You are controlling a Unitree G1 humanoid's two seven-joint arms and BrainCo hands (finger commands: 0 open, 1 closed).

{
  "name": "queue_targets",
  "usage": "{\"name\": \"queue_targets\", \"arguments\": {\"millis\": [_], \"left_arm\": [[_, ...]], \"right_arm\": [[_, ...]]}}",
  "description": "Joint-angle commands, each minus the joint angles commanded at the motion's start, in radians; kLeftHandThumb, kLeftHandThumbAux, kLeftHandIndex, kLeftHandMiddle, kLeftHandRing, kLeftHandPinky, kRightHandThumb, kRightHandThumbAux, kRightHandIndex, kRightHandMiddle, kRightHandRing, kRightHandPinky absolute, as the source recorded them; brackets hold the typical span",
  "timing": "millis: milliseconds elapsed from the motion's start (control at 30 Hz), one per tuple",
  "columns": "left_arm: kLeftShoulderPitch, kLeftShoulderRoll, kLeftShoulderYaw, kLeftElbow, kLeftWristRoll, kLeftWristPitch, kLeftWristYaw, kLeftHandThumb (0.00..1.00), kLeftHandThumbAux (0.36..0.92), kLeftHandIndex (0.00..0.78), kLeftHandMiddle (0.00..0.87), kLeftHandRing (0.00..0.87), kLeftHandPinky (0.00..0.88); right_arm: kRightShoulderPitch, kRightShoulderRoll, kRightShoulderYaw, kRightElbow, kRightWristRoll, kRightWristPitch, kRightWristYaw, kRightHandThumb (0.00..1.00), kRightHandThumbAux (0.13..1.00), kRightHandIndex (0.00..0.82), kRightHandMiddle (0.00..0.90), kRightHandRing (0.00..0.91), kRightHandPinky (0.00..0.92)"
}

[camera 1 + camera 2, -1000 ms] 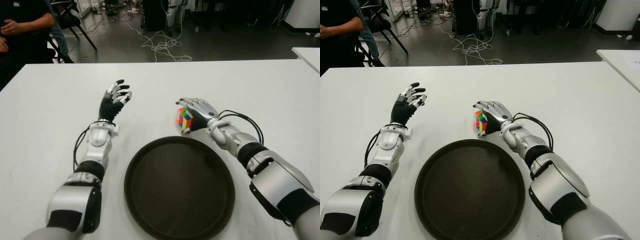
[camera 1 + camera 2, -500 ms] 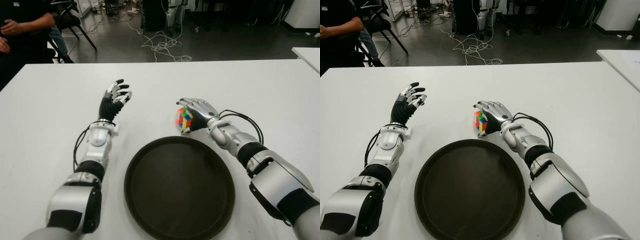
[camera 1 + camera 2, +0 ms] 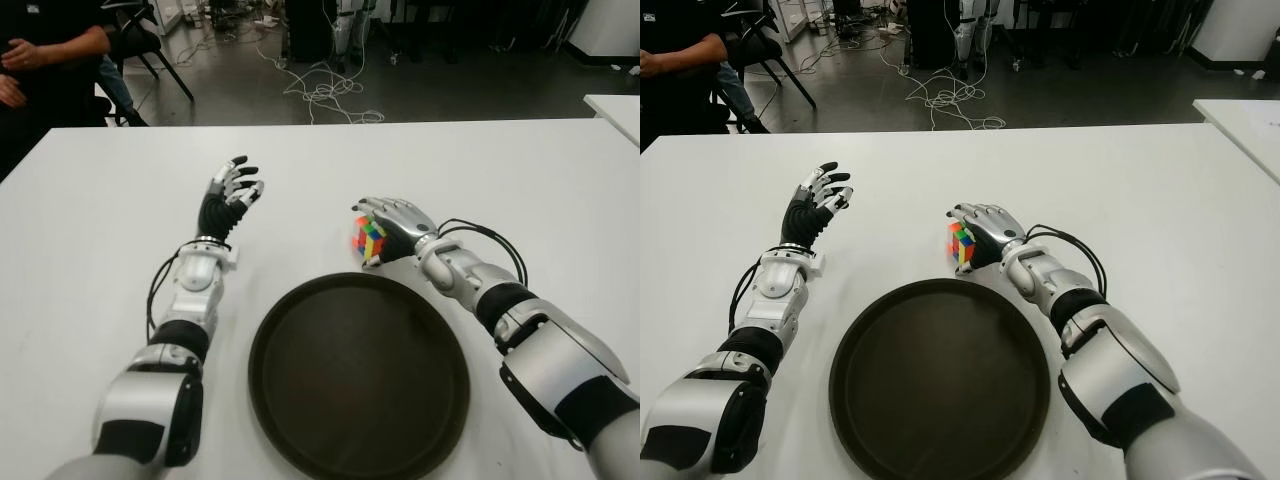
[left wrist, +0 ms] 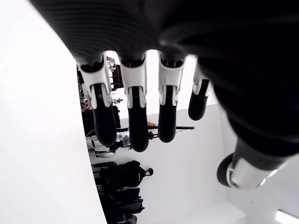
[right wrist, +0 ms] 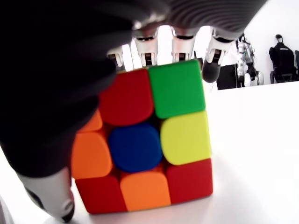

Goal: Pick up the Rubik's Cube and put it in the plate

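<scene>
The Rubik's Cube (image 3: 368, 239) sits just beyond the far rim of the round dark plate (image 3: 358, 375), near the middle of the white table (image 3: 520, 170). My right hand (image 3: 395, 225) is open around it, fingers curled over its top and far side and the thumb by its lower edge. In the right wrist view the cube (image 5: 145, 149) fills the palm, its bottom close to the table; I cannot tell if it touches. My left hand (image 3: 230, 190) is held up over the table to the left of the cube, fingers (image 4: 135, 121) spread and holding nothing.
A seated person (image 3: 45, 50) is at the table's far left corner. Cables (image 3: 325, 95) and chair legs lie on the floor beyond the far edge. A second white table (image 3: 615, 105) shows at the right. The plate lies close to the front edge.
</scene>
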Motion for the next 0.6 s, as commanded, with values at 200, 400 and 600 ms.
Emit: {"name": "queue_targets", "arguments": {"millis": [200,400,600], "left_arm": [[-0.001,0.000,0.002,0.001,-0.004,0.003,-0.004,0.128,0.609,0.164,0.248,0.271,0.310],[0.000,-0.004,0.008,0.001,-0.012,0.000,-0.011,0.128,0.602,0.166,0.251,0.276,0.318],[0.005,-0.004,0.008,-0.006,-0.012,-0.004,-0.011,0.128,0.613,0.170,0.255,0.276,0.313]], "right_arm": [[-0.003,0.002,-0.006,0.000,0.008,0.001,0.045,0.000,0.768,0.137,0.140,0.120,0.081],[-0.003,0.003,-0.013,-0.002,0.016,-0.001,0.080,0.000,0.763,0.147,0.155,0.137,0.093],[-0.002,0.003,-0.018,-0.004,0.022,-0.009,0.096,0.000,0.758,0.154,0.165,0.147,0.094]]}}
